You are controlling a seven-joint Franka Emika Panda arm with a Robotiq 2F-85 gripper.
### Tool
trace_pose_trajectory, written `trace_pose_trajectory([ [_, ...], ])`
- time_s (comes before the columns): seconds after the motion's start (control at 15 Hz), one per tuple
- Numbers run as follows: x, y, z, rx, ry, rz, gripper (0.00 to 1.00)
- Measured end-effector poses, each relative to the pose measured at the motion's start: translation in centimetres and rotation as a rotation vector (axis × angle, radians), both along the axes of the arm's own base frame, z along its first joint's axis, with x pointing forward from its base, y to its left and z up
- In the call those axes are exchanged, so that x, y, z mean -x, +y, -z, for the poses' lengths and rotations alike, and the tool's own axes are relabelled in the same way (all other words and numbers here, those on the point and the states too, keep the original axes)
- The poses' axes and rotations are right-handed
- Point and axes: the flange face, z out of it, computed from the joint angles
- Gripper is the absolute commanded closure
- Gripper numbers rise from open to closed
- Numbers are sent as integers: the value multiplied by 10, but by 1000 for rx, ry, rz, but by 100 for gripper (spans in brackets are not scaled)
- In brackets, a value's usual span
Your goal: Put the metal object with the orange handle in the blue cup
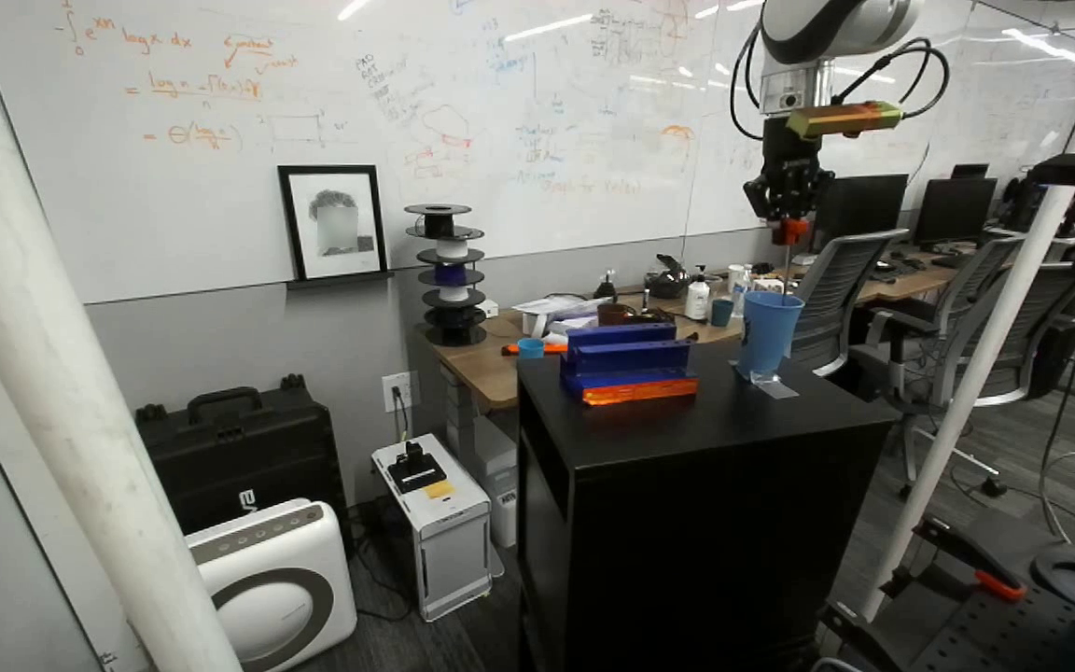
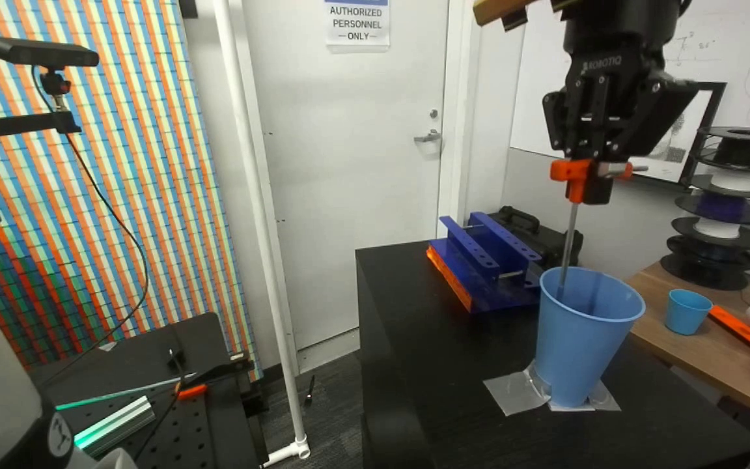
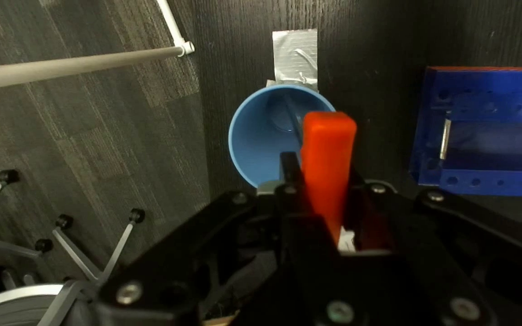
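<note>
Pincer [image 2: 588,184] pinching orange-handled tool [image 2: 571,172]; shaft [image 2: 569,236] hangs below, end inside blue cup [image 2: 577,348].

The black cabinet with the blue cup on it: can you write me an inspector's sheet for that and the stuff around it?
Surface: black cabinet, with tape at the base of the blue cup
Job's things: orange-handled metal tool, shaft inside the cup, handle above the rim
Clutter: dark-blue holed part with orange edge, apart from the cup
Gripper: closed on the tool's handle
Cables: black cable loops beside the robot arm
Surroundings: whiteboard, wooden desk, office chairs
</note>
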Motion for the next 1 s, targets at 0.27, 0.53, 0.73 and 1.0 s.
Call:
trace_pose_trajectory([
  [0.27, -7, -10, 34, -36, 37, 29, 47],
  [0.53, -8, -6, 25, -41, 7, 13, 17],
  [0.73, -4, 2, -14, -29, -103, -20, 0],
  [1.0, 18, 15, -63, -23, -268, -60, 0],
])
